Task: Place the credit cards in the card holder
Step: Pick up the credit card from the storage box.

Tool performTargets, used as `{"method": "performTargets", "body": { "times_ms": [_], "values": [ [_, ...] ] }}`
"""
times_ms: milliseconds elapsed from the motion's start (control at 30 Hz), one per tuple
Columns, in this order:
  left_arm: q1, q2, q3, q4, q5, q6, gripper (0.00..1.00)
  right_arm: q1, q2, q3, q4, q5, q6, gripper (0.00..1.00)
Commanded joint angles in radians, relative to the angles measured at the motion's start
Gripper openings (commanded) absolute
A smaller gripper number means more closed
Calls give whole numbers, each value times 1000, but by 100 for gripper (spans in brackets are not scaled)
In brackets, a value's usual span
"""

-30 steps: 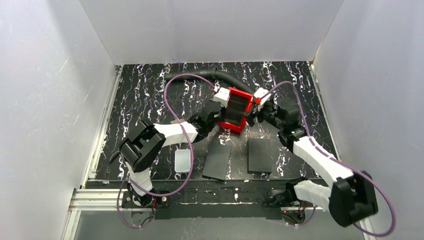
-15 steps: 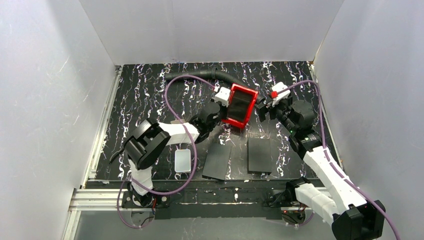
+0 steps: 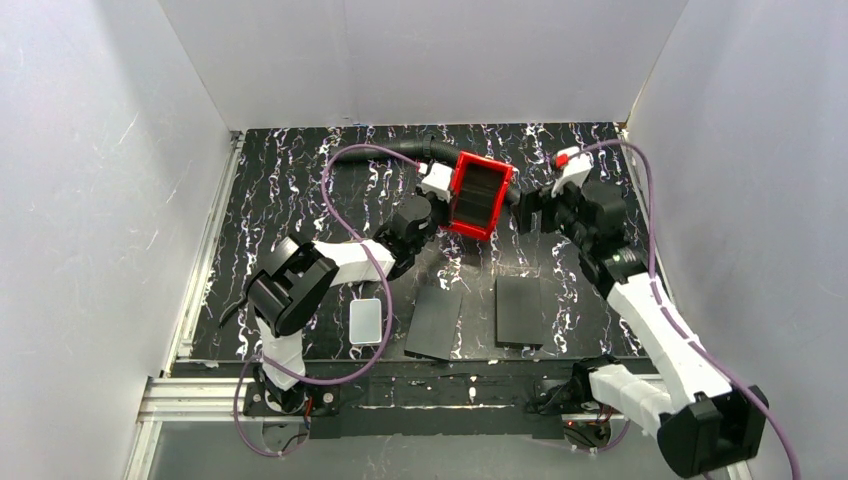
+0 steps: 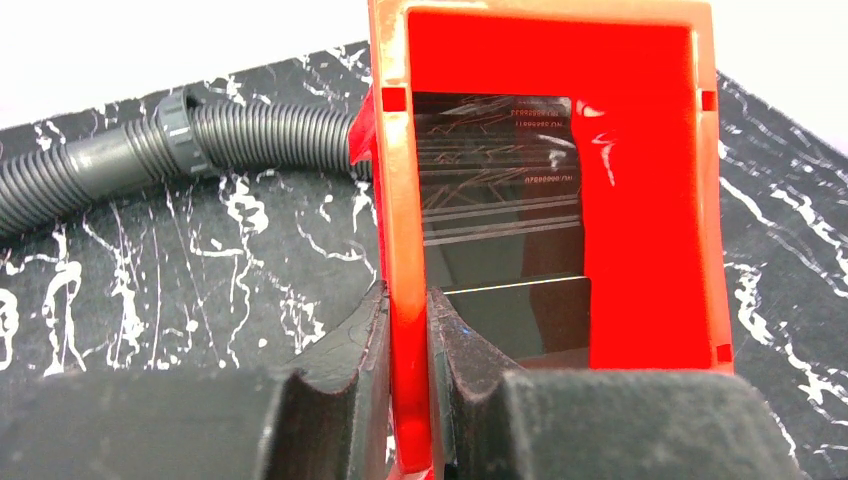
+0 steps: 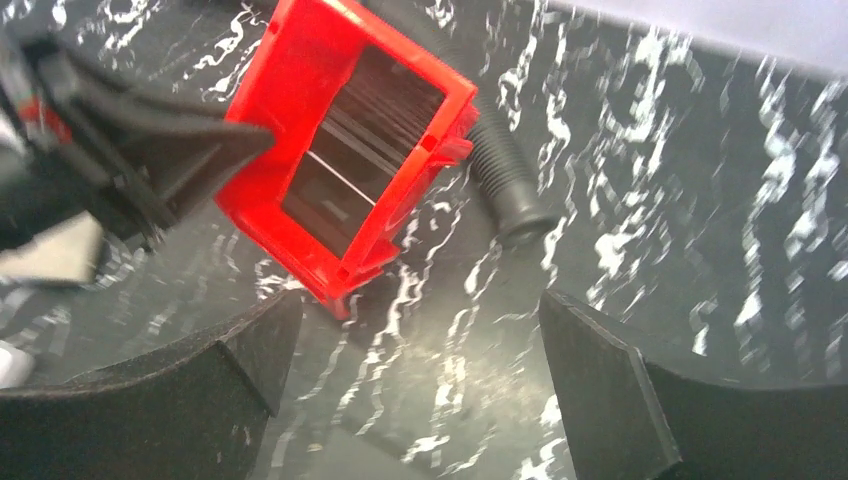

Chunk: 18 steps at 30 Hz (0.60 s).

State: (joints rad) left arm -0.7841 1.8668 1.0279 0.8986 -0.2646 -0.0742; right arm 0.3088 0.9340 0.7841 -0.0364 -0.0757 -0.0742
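Observation:
My left gripper [image 4: 405,300] is shut on the left wall of a red plastic tray [image 4: 640,200], which it holds tilted above the far middle of the table [image 3: 488,165]. Inside the tray lies a striped, fanned stack of shiny credit cards [image 4: 495,180] with embossed digits, also visible in the right wrist view [image 5: 385,105]. Below them is a dark flat piece [image 4: 520,315] with a bright edge. My right gripper [image 5: 420,310] is open and empty, hanging to the right of the tray [image 3: 528,212] and apart from it. The card holder is the red tray itself.
A grey corrugated hose [image 3: 400,150] curves along the table's far side behind the tray. Two large flat black panels [image 3: 435,320] [image 3: 520,310] lie near the front edge. A white rounded box [image 3: 367,320] sits left of them. White walls close in three sides.
My left gripper has carried the red tray up and toward the far side, tilting it more. My right gripper has drawn back to the right, away from the tray.

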Motion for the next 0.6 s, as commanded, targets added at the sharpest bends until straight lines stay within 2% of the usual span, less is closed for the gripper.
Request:
{"method": "performTargets", "body": {
  "times_ms": [0,100,267,333,433,567],
  "values": [
    [5,-85,-26,96,-12,-28,0,-4,136,230,-274,86,385,95],
    [3,-92,-30,65,-11,-21,0,-2,217,296,-351,39,512,84],
    [-11,-79,-18,14,-23,-8,0,15,328,286,-337,152,709,73],
    [-14,-72,-17,10,-26,-16,0,61,403,293,-354,172,734,69],
    [-22,-69,-25,5,-30,-29,0,128,488,325,-386,265,729,69],
    [-37,-62,-26,2,-37,-25,0,197,565,359,-402,463,711,67]
  ]
}}
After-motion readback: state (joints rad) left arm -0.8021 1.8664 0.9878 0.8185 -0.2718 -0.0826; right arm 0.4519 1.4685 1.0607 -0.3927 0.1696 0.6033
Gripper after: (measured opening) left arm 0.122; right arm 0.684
